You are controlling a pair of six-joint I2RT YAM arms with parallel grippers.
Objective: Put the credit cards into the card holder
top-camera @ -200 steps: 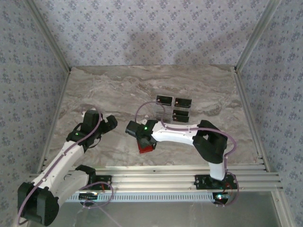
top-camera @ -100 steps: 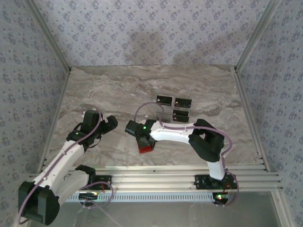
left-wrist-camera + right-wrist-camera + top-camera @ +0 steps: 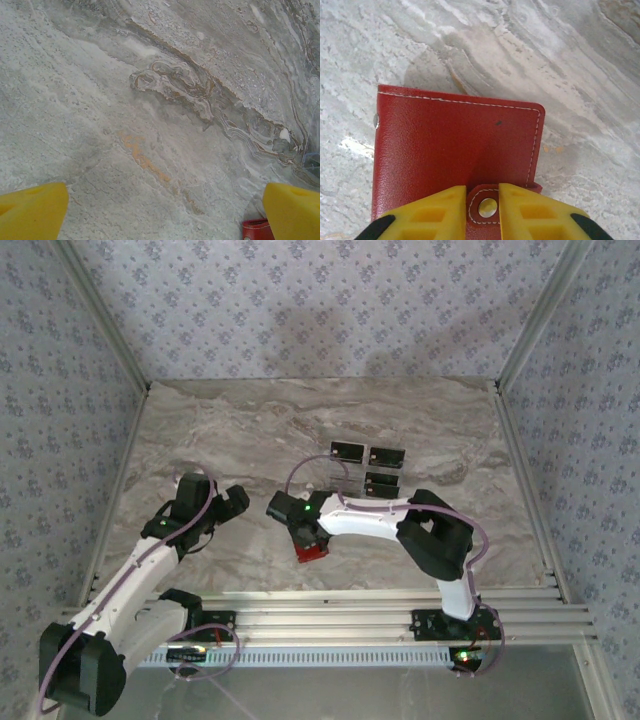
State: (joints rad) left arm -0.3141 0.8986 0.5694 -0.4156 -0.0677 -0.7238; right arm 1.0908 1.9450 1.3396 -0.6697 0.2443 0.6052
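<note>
Marble-patterned table [image 3: 220,430] carries everything. The left gripper [image 3: 165,210] hangs over bare stone, its fingers spread wide. The right gripper [image 3: 483,194] pinches narrowly on the clasp tab of the red card holder [image 3: 455,150], which lies flat near the table's front. The credit cards [image 3: 388,456] sit grouped behind it, apart.

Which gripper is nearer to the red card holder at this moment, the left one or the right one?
Right. The right gripper pinches the clasp tab of the card holder between its fingers. The left gripper, open, hangs above bare table to the holder's left.
</note>
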